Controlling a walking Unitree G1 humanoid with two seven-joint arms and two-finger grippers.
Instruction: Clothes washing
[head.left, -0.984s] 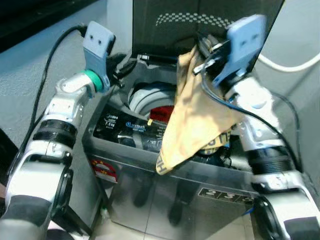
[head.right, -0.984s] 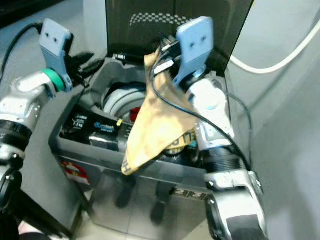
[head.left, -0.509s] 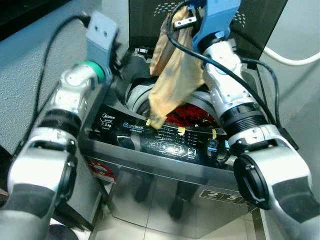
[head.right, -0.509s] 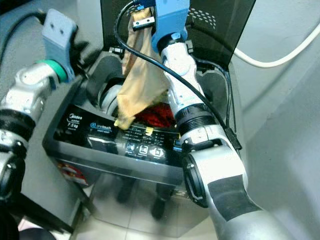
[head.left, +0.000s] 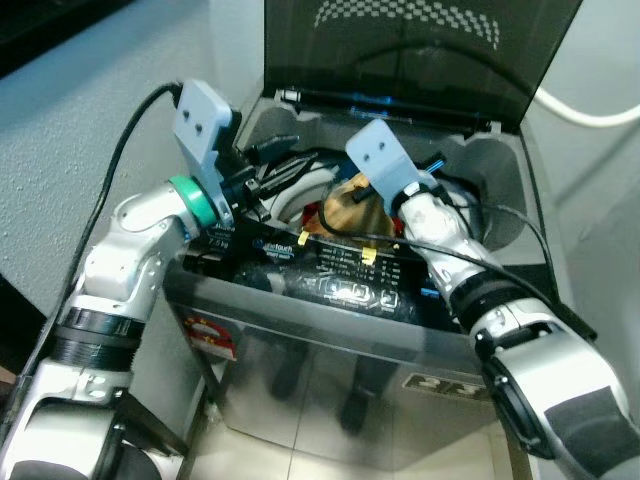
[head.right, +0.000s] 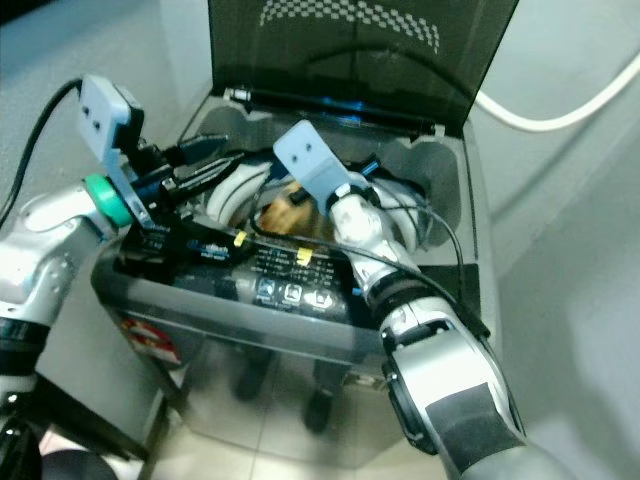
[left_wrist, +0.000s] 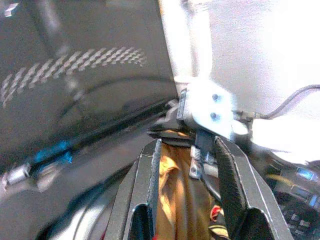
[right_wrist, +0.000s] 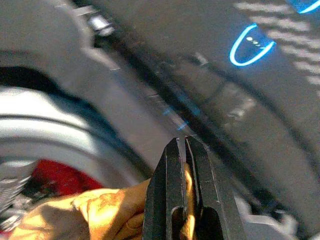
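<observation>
While its two black fingers are pressed together on a fold of cloth, the right gripper (right_wrist: 181, 150) is down inside the mouth of the washing machine (head.left: 330, 330), near the middle of the left eye view. In the right wrist view the fingers are almost closed, with the yellow garment (right_wrist: 100, 212) pinched between them and hanging below. Under the cloth, at the lower left of that view, something red (right_wrist: 52, 182) lies in the drum, and the pale drum rim (right_wrist: 60, 130) curves around it.

The left gripper (left_wrist: 187, 165) is at the left side of the machine's opening, a little left of the centre in the left eye view, and its fingers stand apart with nothing between them. Through the gap of these fingers the left wrist view shows the same yellow garment and, behind it, the pale wrist block (left_wrist: 207, 107) of the right arm.

In the left eye view the garment is a small bunch just below the right wrist, inside the tub and behind the dark control panel (head.left: 340, 275). The dark lid (head.left: 400, 50) stands open in the upper part of the frame, with a dotted pattern near its top. A white hose (head.left: 590, 115) runs along the wall at the upper right. At the bottom of the frame the machine's shiny front panel (head.left: 350, 400) meets a tiled floor (head.left: 240, 460).
</observation>
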